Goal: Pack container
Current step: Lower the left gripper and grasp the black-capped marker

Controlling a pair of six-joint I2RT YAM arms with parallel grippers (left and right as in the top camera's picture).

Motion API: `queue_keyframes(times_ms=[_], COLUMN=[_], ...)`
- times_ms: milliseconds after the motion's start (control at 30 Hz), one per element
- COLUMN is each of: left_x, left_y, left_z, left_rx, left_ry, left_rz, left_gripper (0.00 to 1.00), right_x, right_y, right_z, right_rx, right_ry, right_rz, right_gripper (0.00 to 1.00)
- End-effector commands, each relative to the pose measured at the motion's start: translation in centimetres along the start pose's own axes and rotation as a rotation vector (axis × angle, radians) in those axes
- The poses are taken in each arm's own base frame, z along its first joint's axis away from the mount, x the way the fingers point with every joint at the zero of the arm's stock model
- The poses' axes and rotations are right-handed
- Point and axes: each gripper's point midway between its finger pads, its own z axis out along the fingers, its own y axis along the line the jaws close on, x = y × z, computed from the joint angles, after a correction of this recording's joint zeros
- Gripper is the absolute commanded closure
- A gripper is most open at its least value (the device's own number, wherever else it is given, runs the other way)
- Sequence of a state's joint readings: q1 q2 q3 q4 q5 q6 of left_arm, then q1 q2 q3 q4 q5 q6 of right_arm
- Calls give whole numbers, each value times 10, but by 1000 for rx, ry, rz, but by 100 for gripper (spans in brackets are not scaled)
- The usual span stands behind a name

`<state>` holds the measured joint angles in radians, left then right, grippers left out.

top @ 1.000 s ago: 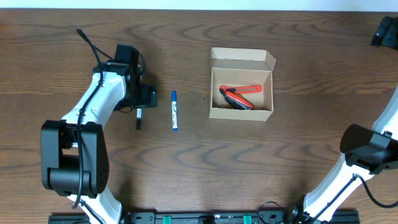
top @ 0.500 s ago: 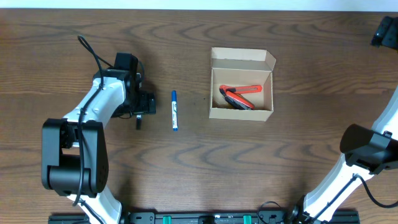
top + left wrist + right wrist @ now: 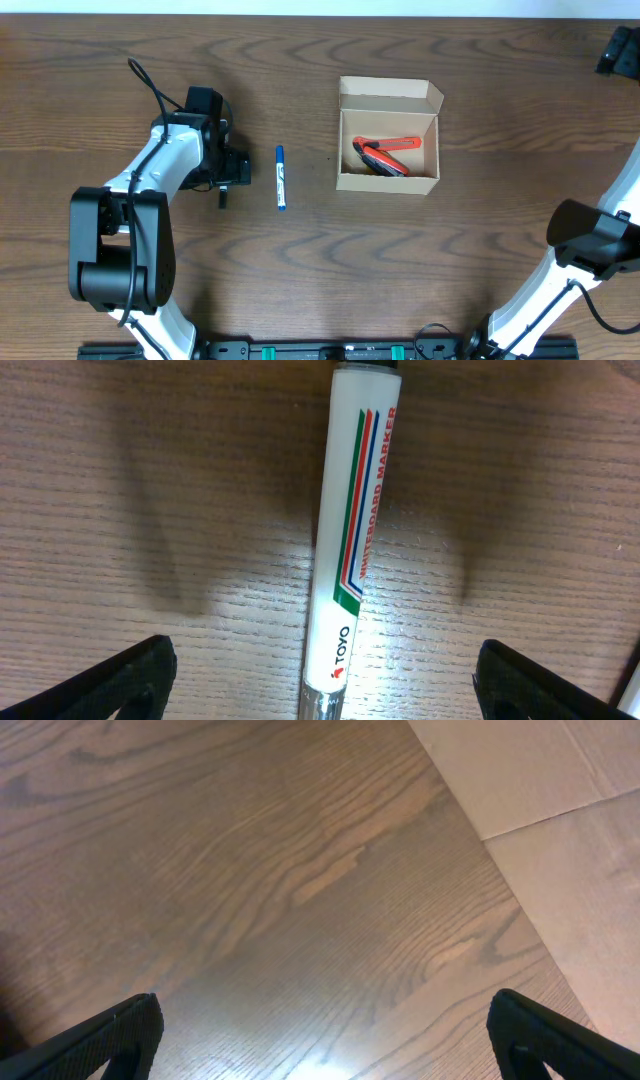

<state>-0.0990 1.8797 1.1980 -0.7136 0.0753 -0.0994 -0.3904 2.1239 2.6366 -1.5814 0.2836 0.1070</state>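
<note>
The container (image 3: pixel 388 93), a light-tan cardboard box with its flap lid open, stands right of centre and holds red-and-black tools (image 3: pixel 383 155). A blue-capped marker (image 3: pixel 281 178) lies on the table to its left. Further left, my left gripper (image 3: pixel 232 168) hovers over a white whiteboard marker (image 3: pixel 222 192). In the left wrist view this marker (image 3: pixel 350 550) lies lengthwise between my open left fingers (image 3: pixel 130 678), untouched. My right gripper (image 3: pixel 330 1040) is open over bare wood, far off at the table's back right corner (image 3: pixel 618 50).
The dark wooden table (image 3: pixel 300 260) fills the overhead view. The right arm's base (image 3: pixel 590 240) stands at the front edge. A tan surface (image 3: pixel 560 810) beyond the table edge shows in the right wrist view.
My left gripper has shifted slightly toward the table's front, settling over the white marker. The right arm, the box and the blue marker have not moved.
</note>
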Motion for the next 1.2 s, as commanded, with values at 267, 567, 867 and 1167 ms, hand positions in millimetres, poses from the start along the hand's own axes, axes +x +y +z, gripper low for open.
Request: queue_keyframes(times_ms=[267,567,867,1167], left_x=[21,17,15,15], left_y=[5,4,4,4], left_z=[17,18,18,18], left_rx=[-12,-10,-8,-9], left_ry=[58,42,34,34], left_rz=[23,22,23,4], left_gripper=[5,5,5,5], right_x=[-1,-1,-1,-1], right_y=[-5,-4,-5,-5], right_z=[-12,-12,-12,-12], right_rx=[1,1,1,1], right_ry=[-24,-24,-23,-24], right_rz=[24,24,24,24], right_gripper=[1,1,1,1])
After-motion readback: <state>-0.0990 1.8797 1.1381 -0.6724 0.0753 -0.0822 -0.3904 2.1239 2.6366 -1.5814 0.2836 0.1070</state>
